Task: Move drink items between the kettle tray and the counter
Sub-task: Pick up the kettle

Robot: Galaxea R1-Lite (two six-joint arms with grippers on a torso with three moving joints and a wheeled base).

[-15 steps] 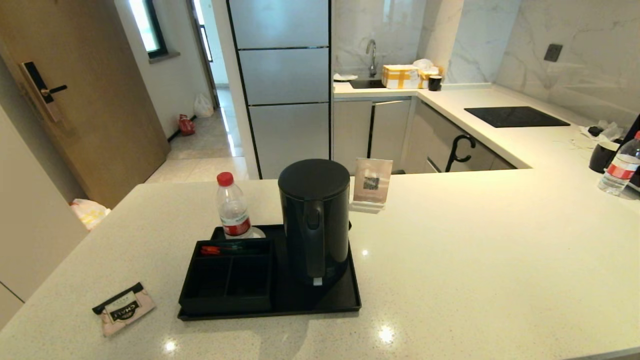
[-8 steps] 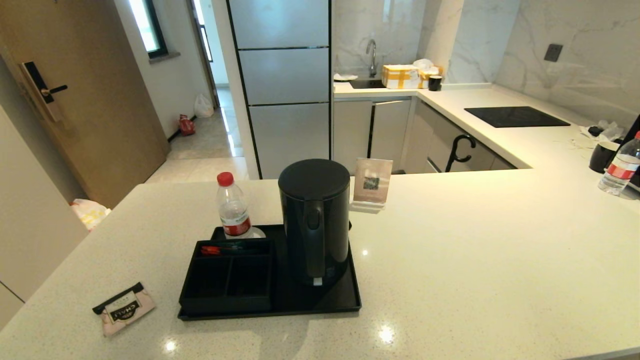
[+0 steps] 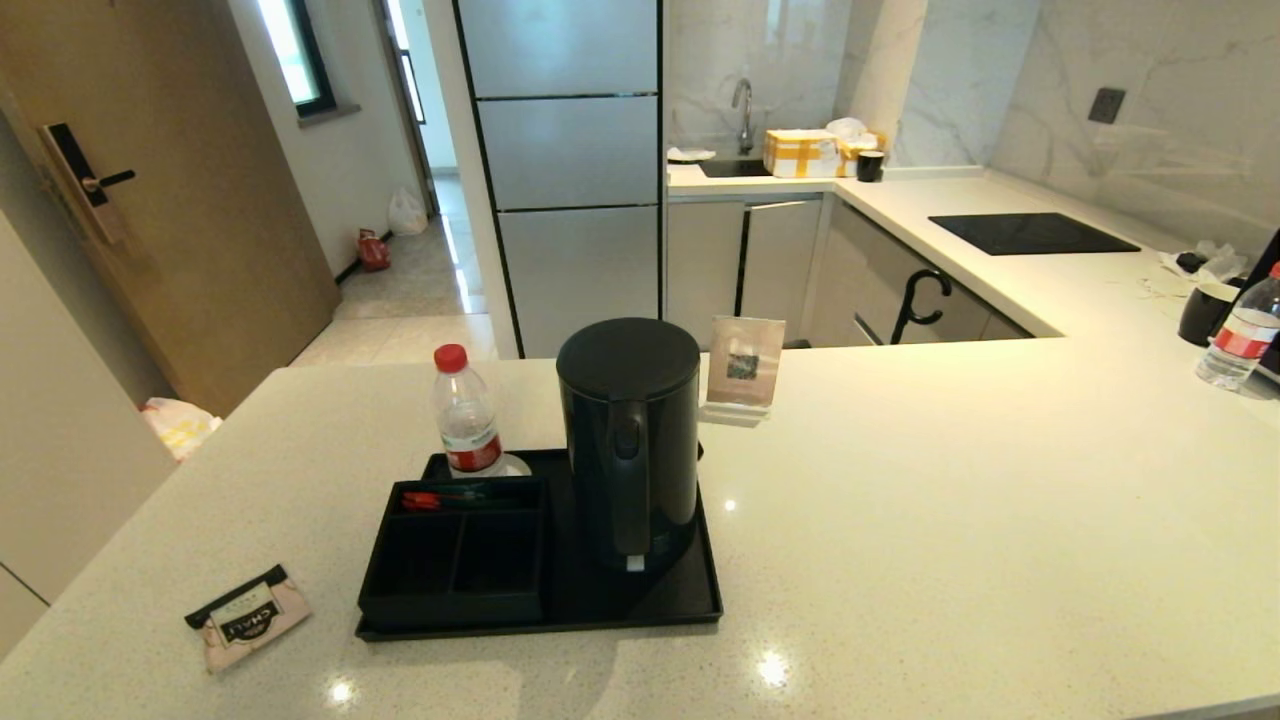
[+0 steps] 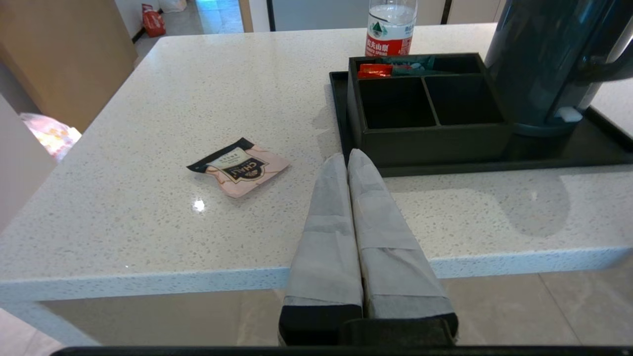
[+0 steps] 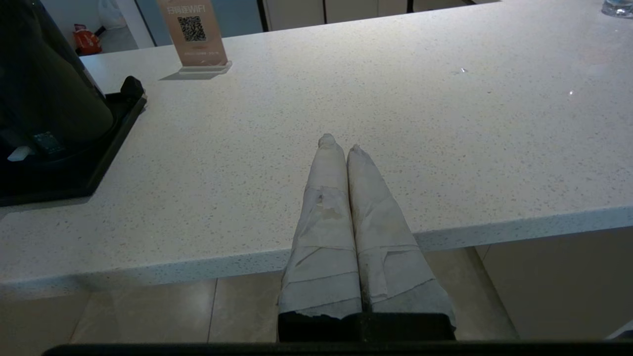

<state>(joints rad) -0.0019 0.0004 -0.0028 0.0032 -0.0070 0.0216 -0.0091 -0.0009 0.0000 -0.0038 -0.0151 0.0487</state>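
The left gripper (image 4: 347, 157) and right gripper (image 5: 339, 143) are held low before the counter (image 3: 950, 500) edge, fingers pressed together, empty; the kettle (image 3: 628, 440) is seated on the kettle tray (image 3: 690, 600); the tea sachet (image 3: 248, 615) is laid on the counter beside it.

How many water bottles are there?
2: one water bottle at the kettle tray's far-left corner, another bottle at the counter's far right. Others may be hidden.
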